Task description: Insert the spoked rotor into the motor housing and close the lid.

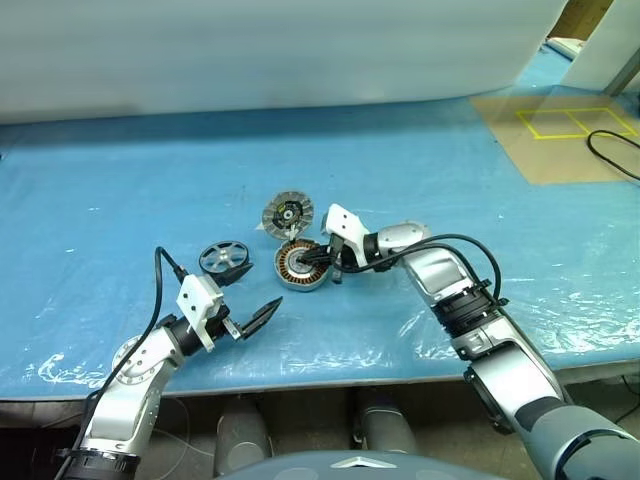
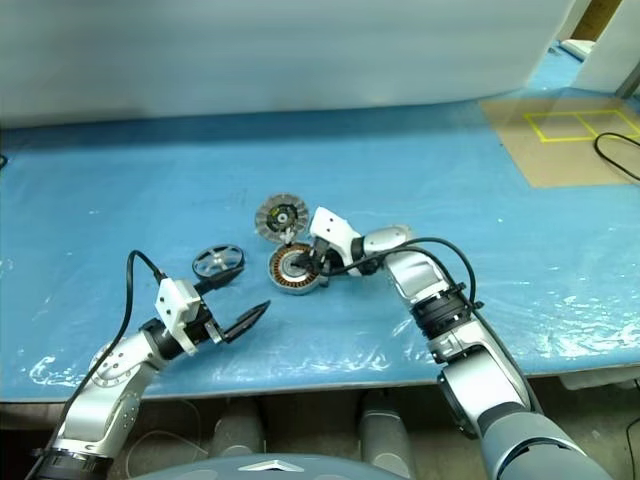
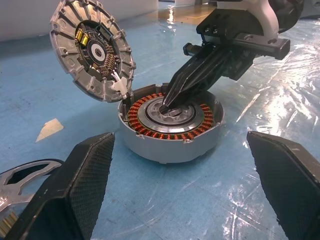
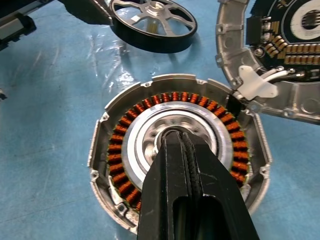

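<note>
The motor housing (image 1: 292, 270) lies open on the blue table, its copper windings (image 4: 130, 120) ringing a silver centre. Its lid (image 1: 288, 213) stands tilted up at the housing's far edge, ribbed inner face showing. My right gripper (image 1: 314, 262) is shut, and its closed fingertips rest on the housing's silver centre (image 3: 187, 117). The spoked rotor (image 1: 224, 260), a black wheel, lies flat on the table just left of the housing. My left gripper (image 1: 252, 297) is open and empty, in front of the rotor and housing and pointing at them.
A brown board with yellow squares (image 1: 560, 135) and a black cable (image 1: 612, 152) lie at the far right. A white sheet (image 1: 280, 50) closes off the back. The table's front edge (image 1: 330, 365) runs just below my left gripper.
</note>
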{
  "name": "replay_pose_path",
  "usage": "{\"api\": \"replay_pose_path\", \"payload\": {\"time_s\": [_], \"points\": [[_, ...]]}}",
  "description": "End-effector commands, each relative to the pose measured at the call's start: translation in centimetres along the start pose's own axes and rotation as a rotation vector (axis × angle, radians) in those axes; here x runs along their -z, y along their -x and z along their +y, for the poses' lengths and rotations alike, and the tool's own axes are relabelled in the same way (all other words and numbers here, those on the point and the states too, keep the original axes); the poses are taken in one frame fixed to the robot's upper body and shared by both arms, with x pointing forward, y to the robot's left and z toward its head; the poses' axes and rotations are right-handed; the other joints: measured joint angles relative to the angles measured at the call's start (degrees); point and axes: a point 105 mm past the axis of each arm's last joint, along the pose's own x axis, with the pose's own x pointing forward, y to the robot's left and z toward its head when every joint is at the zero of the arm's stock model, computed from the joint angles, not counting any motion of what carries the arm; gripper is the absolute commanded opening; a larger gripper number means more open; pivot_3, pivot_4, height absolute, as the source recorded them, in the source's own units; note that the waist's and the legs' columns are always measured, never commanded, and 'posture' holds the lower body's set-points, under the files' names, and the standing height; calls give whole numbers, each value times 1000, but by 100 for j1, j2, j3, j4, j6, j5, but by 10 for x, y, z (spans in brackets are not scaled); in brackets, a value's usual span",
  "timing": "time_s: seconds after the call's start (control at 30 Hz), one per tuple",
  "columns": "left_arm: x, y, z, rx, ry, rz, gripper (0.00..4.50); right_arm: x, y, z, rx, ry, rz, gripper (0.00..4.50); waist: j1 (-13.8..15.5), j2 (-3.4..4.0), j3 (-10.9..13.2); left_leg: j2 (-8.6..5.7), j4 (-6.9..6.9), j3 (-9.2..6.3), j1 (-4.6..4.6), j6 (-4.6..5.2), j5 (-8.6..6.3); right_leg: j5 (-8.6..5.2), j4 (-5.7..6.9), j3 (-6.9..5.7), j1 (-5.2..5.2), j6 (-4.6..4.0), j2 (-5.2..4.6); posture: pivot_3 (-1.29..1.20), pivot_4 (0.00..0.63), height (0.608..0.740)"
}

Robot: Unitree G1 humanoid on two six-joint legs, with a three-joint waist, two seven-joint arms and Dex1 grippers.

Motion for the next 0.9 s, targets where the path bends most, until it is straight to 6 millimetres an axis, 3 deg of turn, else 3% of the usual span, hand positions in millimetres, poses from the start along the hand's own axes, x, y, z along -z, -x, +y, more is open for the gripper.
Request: {"api": "replay_pose_path", "payload": {"time_s": [0.03, 0.4, 0.67, 0.9], "points": [[-4, 0, 0, 5, -17, -11, 4500, 3, -4, 9, -28, 37, 27, 16, 0, 0, 0, 0, 0, 0, 0, -1, 1, 0, -1, 0, 0, 0, 0, 0, 150, 740], [-2, 0, -2, 7, -14, -5, 4500, -1, -12, 9, -13, 133, 49, 16, -12, 0, 0, 0, -1, 0, 2, -1, 0, 0, 1, 1, 1, 0, 0, 0, 150, 740], [-1, 0, -3, 8, -11, 0, 4500, -12, -13, 0, 41, 37, -38, 16, -24, 1, 1, 3, -3, 0, 0, -2, 1, 0, 3, 2, -6, 0, 2, 0, 150, 740], [0, -1, -4, 16, -8, 5, 4500, -11, -15, 10, -20, 29, -53, 16, -11, 1, 1, 2, -3, 0, -5, -2, 1, 0, -2, 0, -6, 0, 2, 0, 150, 740]]}}
